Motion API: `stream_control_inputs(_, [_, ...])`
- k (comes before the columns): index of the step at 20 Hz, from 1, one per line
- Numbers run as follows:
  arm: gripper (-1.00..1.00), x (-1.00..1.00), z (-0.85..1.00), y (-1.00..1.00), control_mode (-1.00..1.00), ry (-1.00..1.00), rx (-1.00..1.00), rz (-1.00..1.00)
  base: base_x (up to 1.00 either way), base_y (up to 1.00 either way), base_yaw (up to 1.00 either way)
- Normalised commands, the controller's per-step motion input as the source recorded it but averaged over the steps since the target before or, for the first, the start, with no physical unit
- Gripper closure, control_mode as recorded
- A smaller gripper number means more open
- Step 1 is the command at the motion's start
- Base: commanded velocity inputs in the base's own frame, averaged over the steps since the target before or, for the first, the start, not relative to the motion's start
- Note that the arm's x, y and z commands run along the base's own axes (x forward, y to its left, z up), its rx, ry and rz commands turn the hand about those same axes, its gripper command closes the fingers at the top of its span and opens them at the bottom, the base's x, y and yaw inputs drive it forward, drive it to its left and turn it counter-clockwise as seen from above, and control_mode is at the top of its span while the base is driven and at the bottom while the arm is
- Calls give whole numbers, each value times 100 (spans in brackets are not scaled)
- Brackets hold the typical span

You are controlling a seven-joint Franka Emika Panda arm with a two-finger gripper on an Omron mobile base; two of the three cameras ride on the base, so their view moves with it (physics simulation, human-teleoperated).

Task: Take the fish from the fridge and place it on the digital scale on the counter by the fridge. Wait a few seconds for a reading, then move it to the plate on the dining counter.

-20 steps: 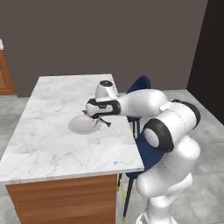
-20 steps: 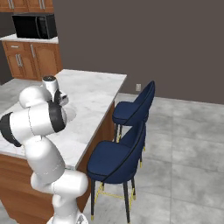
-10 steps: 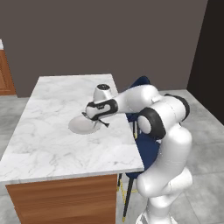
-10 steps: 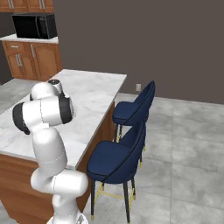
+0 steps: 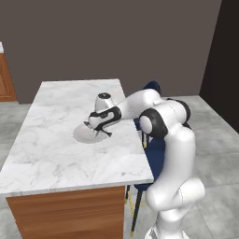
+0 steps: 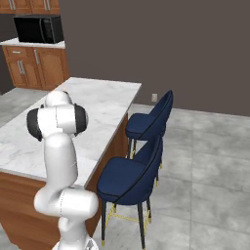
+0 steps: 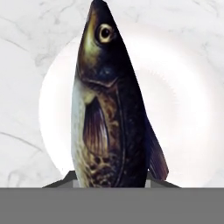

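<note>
Overhead, one tool [image 5: 95, 130] grips one fish [image 7: 109, 109] above one plate [image 7: 183, 109].

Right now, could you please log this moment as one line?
phase: placing | gripper: shut on fish | fish: above plate | surface: dining counter

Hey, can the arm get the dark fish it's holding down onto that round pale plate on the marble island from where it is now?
Probably yes. The gripper hangs over the round pale plate, shut on the dark fish, with nothing visible between them.

Even, soft rendered light, faint shadows, no glare, slightly coarse detail.
</note>
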Motion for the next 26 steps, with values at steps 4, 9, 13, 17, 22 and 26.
stream_control_inputs(4, [100, 53, -28, 15, -100, 8, -1, 0, 0, 0, 0])
stream_control_inputs(9, [100, 35, -29, 14, -100, 8, -2, 0, 0, 0, 0])
stream_control_inputs(13, [100, 34, -29, 20, -100, 4, -4, 0, 0, 0, 0])
stream_control_inputs(17, [-100, 16, -13, 15, -100, 1, -3, 0, 0, 0, 0])
stream_control_inputs(22, [-100, -39, 6, -7, -100, -7, -4, 0, 0, 0, 0])
stream_control_inputs(26, [-100, -60, 24, -19, -100, -17, -4, 0, 0, 0, 0])
